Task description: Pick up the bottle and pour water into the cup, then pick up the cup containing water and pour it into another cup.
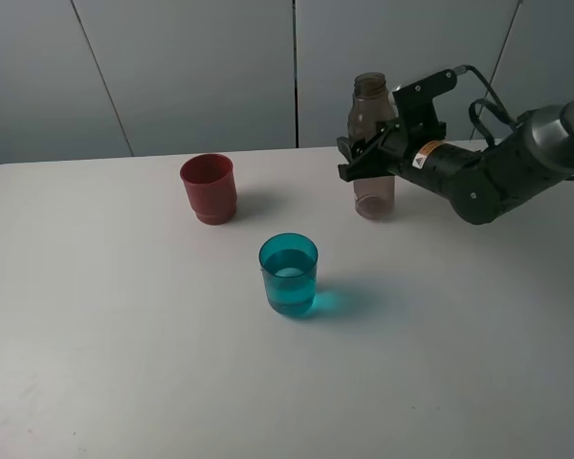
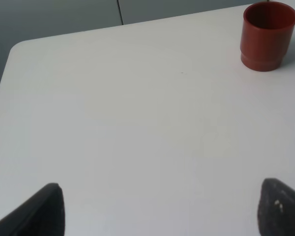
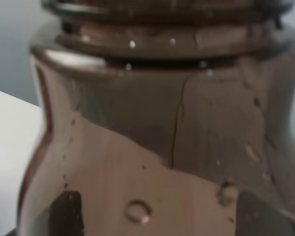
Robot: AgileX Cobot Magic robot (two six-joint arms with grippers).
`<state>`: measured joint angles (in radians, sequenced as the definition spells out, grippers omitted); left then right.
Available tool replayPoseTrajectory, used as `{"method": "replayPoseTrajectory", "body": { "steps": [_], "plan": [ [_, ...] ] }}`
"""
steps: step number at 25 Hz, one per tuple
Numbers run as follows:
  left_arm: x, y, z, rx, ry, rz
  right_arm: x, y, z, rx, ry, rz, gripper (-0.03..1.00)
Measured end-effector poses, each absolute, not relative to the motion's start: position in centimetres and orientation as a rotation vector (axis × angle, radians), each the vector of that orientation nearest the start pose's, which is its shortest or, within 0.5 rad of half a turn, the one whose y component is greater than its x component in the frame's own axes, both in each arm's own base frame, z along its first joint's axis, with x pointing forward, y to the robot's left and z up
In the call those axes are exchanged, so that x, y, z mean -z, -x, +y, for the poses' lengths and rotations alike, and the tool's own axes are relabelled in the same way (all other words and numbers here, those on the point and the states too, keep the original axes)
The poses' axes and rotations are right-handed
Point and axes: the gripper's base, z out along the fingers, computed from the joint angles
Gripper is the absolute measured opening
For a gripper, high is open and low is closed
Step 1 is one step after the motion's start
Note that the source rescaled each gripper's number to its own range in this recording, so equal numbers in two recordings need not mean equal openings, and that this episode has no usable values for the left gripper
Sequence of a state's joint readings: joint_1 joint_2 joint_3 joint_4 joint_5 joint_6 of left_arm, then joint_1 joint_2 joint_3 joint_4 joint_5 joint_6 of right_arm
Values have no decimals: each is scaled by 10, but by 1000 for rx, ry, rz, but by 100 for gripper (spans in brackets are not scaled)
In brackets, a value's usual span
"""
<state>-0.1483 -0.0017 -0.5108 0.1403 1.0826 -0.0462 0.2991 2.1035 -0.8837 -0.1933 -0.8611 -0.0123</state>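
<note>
Gripping the bottle (image 1: 373,196) around its middle, the right gripper (image 1: 367,159) has its jaws clamped on the upright smoky body, whose base meets the table (image 1: 124,363). The cup (image 1: 289,275), holding water, stands well outside those jaws. The left gripper (image 2: 160,209) spreads its jaws wide on nothing; another cup (image 2: 268,35) sits far ahead of them, off to one side.

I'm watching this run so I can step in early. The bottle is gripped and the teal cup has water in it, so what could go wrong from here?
1. The right gripper is clamped on the tall, capless bottle well above its base. A sideways tug on release could topple it and spill any water left inside.
2. The teal cup holds water, so a tilted or jerky carry to the red cup could slosh it out.
</note>
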Motion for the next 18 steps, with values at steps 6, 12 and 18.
{"method": "replayPoseTrajectory", "body": {
  "steps": [6, 12, 18],
  "plan": [
    [-279, 6, 12, -47, -95, 2044, -104, -369, 128, -257, 492, 1785, 2],
    [-279, 6, 12, -47, -95, 2044, -103, -369, 128, -281, 461, 1799, 50],
    [-279, 6, 12, -47, -95, 2044, -110, -369, 127, -276, 460, 1808, 99]
  ]
}}
